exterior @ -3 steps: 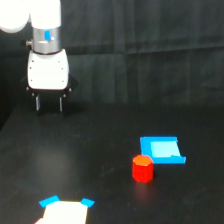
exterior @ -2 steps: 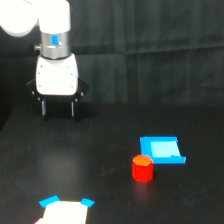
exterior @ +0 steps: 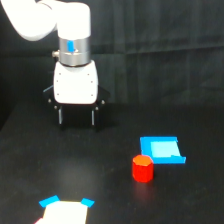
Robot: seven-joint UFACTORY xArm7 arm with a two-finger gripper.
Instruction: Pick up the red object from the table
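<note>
The tool [exterior: 76, 116] hung with its two fingers spread apart and nothing between them, above the worktop [exterior: 190, 125]. The red object [exterior: 142, 168] stood upright well apart from it, off toward the exterior view's right and nearer the camera, just beside a flat blue piece [exterior: 161, 150]. A pale blue-cornered card [exterior: 65, 211] lay nearer the camera than the tool. By my judgement the approach was under way: descent, grasp and lift were all left.

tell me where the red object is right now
The red object stands on the table at the exterior view's lower right, just in front of the blue piece, well apart from the gripper.
</note>
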